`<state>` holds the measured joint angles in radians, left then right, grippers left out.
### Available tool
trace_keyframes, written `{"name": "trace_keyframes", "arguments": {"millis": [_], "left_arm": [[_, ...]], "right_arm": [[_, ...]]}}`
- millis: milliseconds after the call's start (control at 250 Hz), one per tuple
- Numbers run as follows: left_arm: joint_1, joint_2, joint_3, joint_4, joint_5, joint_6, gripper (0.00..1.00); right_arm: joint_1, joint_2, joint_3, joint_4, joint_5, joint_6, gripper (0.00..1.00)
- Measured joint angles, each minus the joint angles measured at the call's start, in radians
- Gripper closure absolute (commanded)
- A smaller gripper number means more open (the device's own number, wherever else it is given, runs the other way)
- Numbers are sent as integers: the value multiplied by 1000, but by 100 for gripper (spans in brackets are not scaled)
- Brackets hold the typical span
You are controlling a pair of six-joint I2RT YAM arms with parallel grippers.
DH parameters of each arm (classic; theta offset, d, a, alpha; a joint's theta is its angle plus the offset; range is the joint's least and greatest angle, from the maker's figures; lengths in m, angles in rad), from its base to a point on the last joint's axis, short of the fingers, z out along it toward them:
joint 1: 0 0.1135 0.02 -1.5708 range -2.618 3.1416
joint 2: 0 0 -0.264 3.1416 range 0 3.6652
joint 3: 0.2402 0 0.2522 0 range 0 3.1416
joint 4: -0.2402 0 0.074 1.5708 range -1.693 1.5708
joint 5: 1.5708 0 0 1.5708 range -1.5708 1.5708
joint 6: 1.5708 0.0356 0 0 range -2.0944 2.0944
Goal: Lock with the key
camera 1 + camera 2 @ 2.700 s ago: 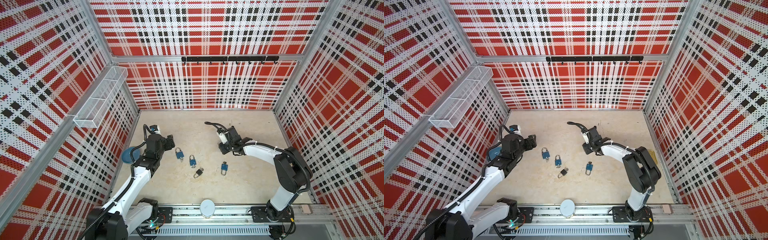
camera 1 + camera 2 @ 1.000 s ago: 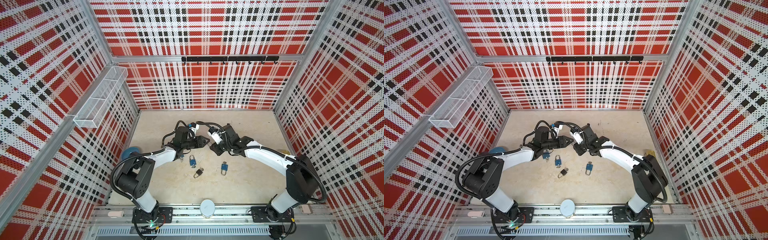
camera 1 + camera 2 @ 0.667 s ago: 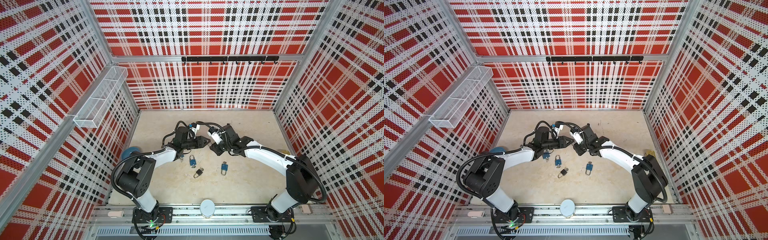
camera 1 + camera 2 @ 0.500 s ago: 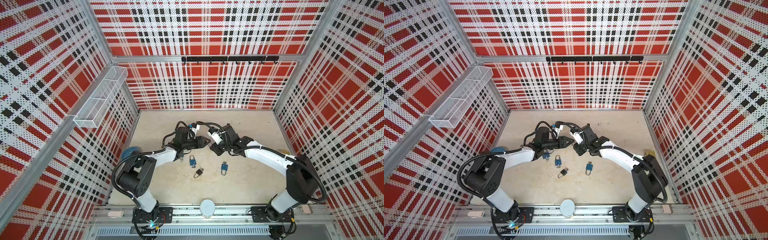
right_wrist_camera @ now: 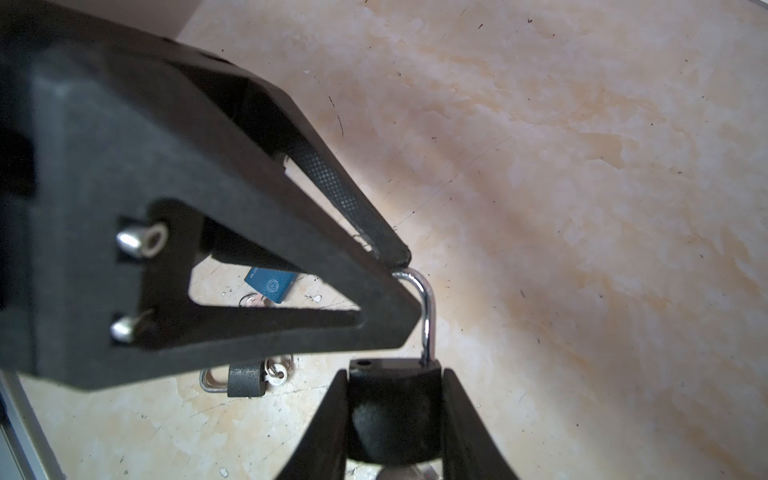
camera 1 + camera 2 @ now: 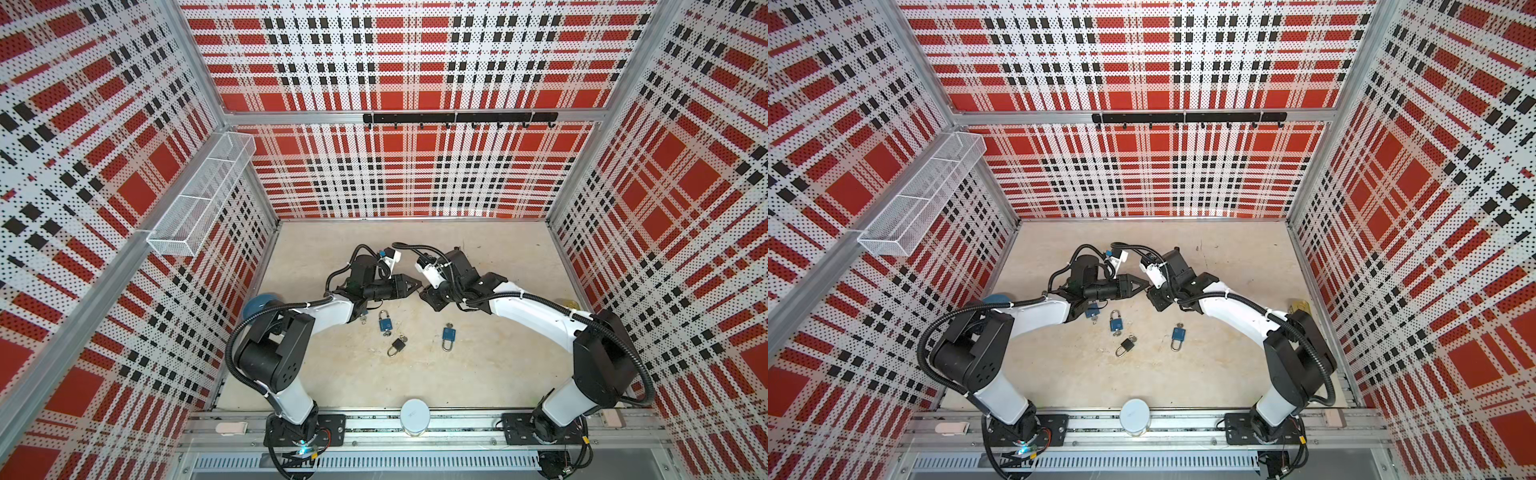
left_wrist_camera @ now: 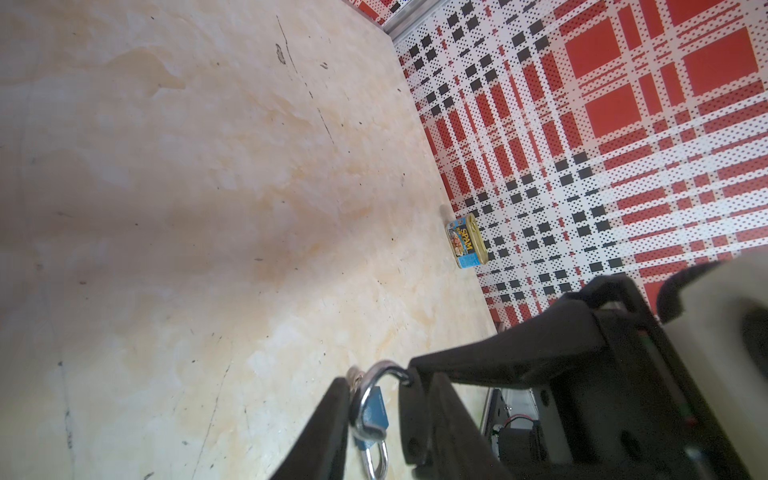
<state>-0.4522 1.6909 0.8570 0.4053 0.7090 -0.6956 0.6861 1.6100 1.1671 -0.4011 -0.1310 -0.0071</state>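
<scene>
Black padlock (image 5: 395, 390): held clear above the middle of the tabletop (image 6: 478, 374). From the near left corner, folds sharply at the elbow and points the left end effector (image 5: 409, 289) straight across; from the near right corner, stretches long and angles inward. Sits clamped by its body in the right end effector (image 5: 395, 376). Shows the silver shackle (image 5: 427, 316) swung open, free end between the closing left tips.

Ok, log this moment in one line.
right hand: grips padlock | left hand: closes around open shackle, not yet gripping | stage: shackle not yet shut
</scene>
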Motion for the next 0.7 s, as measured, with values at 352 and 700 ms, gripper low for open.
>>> {"name": "trace_keyframes", "arguments": {"millis": [352,700], "left_arm": [[0,16,0,35,26,-22,70],[0,21,0,50,37,-38,81]], "right_arm": [[0,-1,2,-1,1,0,81],[0,-2,2,-3,0,0,83]]}}
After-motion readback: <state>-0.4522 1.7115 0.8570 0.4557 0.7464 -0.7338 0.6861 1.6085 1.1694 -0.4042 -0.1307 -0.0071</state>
